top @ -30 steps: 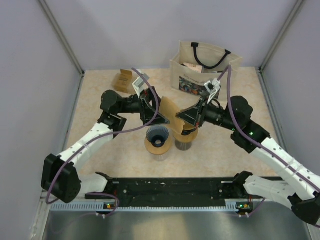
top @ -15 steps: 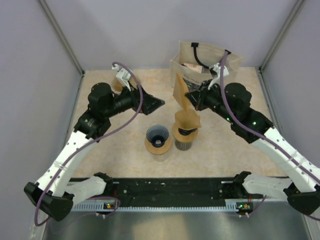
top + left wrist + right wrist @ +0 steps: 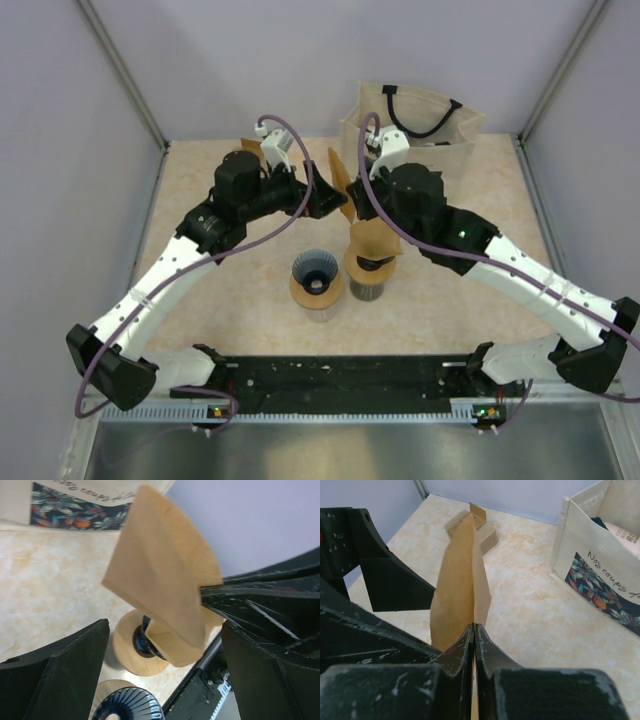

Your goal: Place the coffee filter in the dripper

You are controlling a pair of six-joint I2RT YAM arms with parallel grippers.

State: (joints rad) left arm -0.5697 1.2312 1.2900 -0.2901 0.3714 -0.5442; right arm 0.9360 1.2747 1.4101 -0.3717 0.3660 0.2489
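A brown paper coffee filter [image 3: 339,180] is held upright in the air above the table. My right gripper [image 3: 353,197] is shut on its lower edge, seen clearly in the right wrist view [image 3: 474,630] with the filter [image 3: 462,587] standing up from the fingertips. My left gripper [image 3: 327,200] is open beside it; in the left wrist view [image 3: 165,680] the filter [image 3: 160,570] hangs between its spread fingers without touching them. Below stand an empty blue ribbed dripper [image 3: 316,270] on a wooden collar and a second dripper [image 3: 371,262] with a brown filter [image 3: 374,238] in it.
A cloth tote bag [image 3: 408,125] with a floral print stands at the back right. A small brown stack [image 3: 247,158] lies at the back left. Grey walls close the table on three sides. A black rail [image 3: 340,375] runs along the near edge.
The right gripper kept hold of the filter and then carried it a little left. The left gripper pulled back, and has now closed in on the filter from the left, open.
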